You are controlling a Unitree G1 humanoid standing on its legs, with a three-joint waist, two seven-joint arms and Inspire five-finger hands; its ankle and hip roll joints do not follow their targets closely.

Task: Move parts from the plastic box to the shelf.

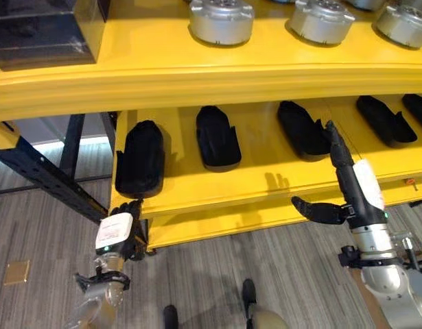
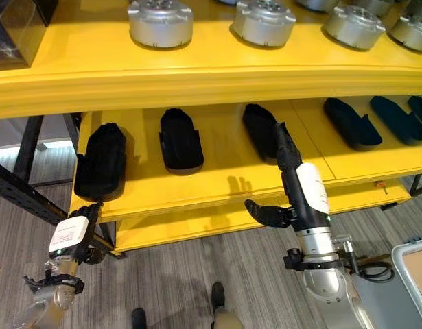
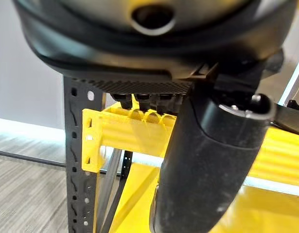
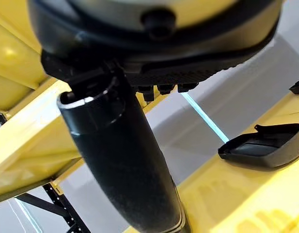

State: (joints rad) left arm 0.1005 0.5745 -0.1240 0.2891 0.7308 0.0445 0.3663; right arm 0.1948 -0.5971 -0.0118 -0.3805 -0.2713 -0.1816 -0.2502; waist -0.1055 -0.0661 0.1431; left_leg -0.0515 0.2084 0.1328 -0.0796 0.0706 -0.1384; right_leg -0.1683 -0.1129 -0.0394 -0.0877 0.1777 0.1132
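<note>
Several black shell-shaped parts lie in a row on the lower yellow shelf (image 1: pixel 265 181). My right hand (image 1: pixel 349 179) is raised before the shelf's edge, open and holding nothing, fingers straight up and thumb out to the left. Its fingertips (image 1: pixel 330 129) reach just beside the third black part (image 1: pixel 303 130); I cannot tell if they touch. The right wrist view shows a black part (image 4: pixel 263 145) past the thumb (image 4: pixel 120 160). My left hand (image 1: pixel 120 229) hangs open and bare at the shelf's lower left corner. A corner of the grey plastic box (image 2: pixel 413 274) shows at the lower right.
Round silver parts (image 1: pixel 221 20) stand on the upper yellow shelf, with a black case (image 1: pixel 46 27) at its left end. A dark metal upright and brace (image 1: pixel 46 178) hold the shelf's left side. A tan square (image 1: pixel 17 272) lies on the grey floor.
</note>
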